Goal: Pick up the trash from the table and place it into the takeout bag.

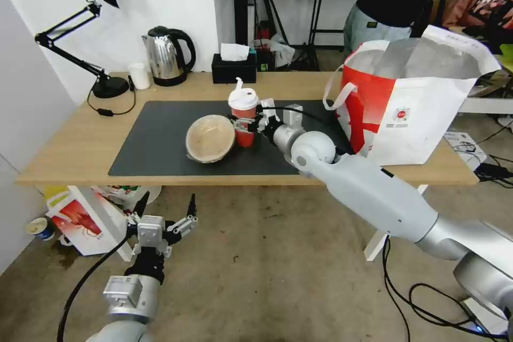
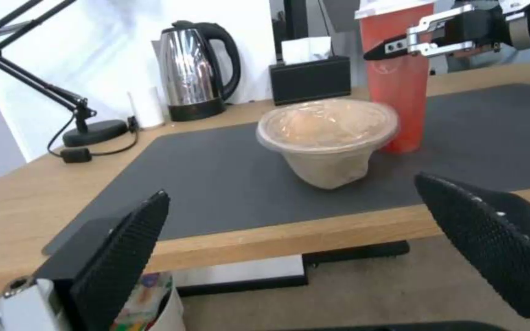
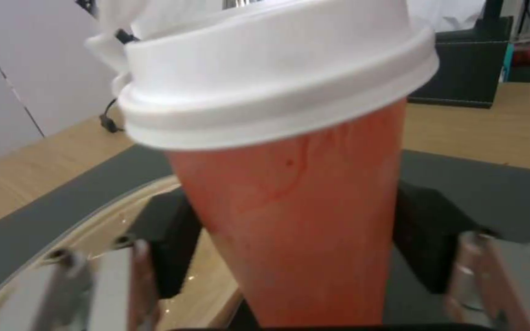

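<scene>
1. now the right gripper (image 1: 247,127) is clamped round the red lidded cup (image 1: 243,117), which stands on the surface's dark mat (image 1: 155,141), touching the tan paper bowl (image 1: 210,138).
2. likely light, thin-walled, crushable; hold mid-body, below the lid.
3. left gripper (image 1: 164,212) hangs apart, below the mat's edge.

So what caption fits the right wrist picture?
Right gripper closed around the red paper cup with white lid.

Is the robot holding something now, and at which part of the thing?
The right claw grips the red paper drink cup with white lid around its body, below the lid. The left claw, open below the table edge, holds nothing.
</scene>
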Robot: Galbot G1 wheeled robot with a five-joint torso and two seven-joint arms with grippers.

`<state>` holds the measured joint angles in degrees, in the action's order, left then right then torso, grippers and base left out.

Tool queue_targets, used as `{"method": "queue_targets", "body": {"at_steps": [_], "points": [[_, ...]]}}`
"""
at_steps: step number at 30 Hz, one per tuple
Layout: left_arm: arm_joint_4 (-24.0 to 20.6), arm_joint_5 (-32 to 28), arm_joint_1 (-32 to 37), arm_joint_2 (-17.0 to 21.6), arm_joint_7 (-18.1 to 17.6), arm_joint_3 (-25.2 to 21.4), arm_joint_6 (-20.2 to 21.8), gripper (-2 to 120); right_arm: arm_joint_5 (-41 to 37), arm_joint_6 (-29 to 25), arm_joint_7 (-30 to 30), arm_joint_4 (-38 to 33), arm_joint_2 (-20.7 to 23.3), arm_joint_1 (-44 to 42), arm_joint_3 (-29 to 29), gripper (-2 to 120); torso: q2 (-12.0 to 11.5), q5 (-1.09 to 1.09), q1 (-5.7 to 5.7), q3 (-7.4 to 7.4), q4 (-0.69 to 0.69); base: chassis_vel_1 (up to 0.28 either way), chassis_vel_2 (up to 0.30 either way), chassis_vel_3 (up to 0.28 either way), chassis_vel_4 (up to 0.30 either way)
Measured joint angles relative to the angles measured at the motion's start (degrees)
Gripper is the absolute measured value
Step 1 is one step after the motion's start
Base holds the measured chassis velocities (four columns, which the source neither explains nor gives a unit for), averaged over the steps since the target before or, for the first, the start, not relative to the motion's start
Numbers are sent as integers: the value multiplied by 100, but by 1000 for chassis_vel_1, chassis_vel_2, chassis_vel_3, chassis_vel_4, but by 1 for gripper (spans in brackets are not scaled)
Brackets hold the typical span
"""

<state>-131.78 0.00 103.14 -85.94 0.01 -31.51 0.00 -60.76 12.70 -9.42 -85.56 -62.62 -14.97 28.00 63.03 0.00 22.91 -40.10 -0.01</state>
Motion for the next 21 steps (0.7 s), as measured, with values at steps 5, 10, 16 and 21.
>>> {"method": "queue_targets", "body": {"at_steps": [5,10,16,21], "points": [[0,0,0,0,0,0,0,100,-2,-5,-2,-24,28,-20,-7,50,0,0,0,0,1,0,0,0,0],[0,0,0,0,0,0,0,100,-15,-6,-1,-64,122,-26,-23,37,0,0,0,0,1,0,0,0,0],[0,0,0,0,0,0,0,100,-50,-30,3,-78,205,-5,-32,26,0,0,1,0,1,0,0,0,0],[0,0,0,0,0,0,0,100,-67,-137,16,-78,236,2,-50,14,0,0,2,0,0,0,0,0,0]]}}
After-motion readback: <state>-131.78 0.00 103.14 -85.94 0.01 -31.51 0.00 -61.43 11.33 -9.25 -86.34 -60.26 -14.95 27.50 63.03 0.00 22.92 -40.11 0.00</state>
